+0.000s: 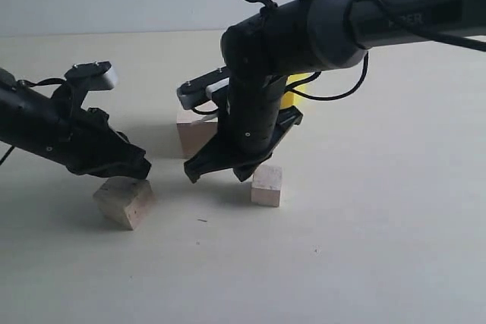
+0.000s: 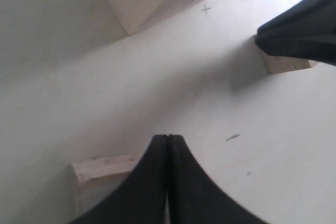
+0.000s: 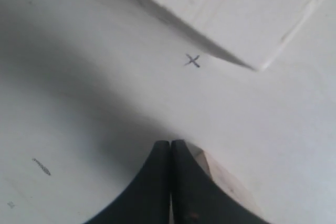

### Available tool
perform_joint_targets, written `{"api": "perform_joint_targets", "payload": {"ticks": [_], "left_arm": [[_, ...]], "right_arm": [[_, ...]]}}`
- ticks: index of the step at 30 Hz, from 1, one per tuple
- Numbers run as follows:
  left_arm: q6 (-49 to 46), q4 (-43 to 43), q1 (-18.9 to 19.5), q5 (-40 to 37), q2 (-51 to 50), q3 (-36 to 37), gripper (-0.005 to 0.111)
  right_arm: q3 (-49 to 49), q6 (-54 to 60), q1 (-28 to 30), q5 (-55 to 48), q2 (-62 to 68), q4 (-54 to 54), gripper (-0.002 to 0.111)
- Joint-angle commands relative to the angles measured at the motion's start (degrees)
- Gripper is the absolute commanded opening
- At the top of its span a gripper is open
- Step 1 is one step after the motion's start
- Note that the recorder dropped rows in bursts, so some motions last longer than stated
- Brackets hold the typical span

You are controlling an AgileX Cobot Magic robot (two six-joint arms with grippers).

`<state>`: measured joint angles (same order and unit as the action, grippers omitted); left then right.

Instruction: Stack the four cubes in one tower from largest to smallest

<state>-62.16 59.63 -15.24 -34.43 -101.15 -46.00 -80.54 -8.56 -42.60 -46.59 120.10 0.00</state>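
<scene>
- No tower yet: all four cubes sit apart on the surface (image 1: 364, 248).
- The large cube (image 1: 194, 134) is at the back. The yellow cube (image 1: 295, 92) is partly hidden behind the right arm.
- The medium cube (image 1: 124, 201) lies just under the left tool (image 2: 168, 140). The small cube (image 1: 266, 185) sits just beside the right tool (image 3: 170, 145).
- Both tools are pinched closed and hold nothing.
- I think the yellow cube should go onto the large cube first.
- To do it well, open the tool wide and come straight down over the cube. Grab two flat sides, and do not bump the small cube.
- Set it flat in the middle, then let go slowly.
</scene>
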Motion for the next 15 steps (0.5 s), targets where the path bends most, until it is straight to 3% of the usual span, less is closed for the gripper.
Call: {"api": "perform_joint_targets", "payload": {"ticks": [1,15], "left_arm": [[2.0,-6.6,0.4,3.7,0.4,1.7,0.000],[2.4,-5.3,0.6,4.6,1.7,1.7,0.000]], "right_arm": [[0.2,-2.0,1.0,-2.9,0.0,-2.7,0.000],[0.2,-2.1,3.0,-8.8,-1.2,-5.3,0.000]]}}
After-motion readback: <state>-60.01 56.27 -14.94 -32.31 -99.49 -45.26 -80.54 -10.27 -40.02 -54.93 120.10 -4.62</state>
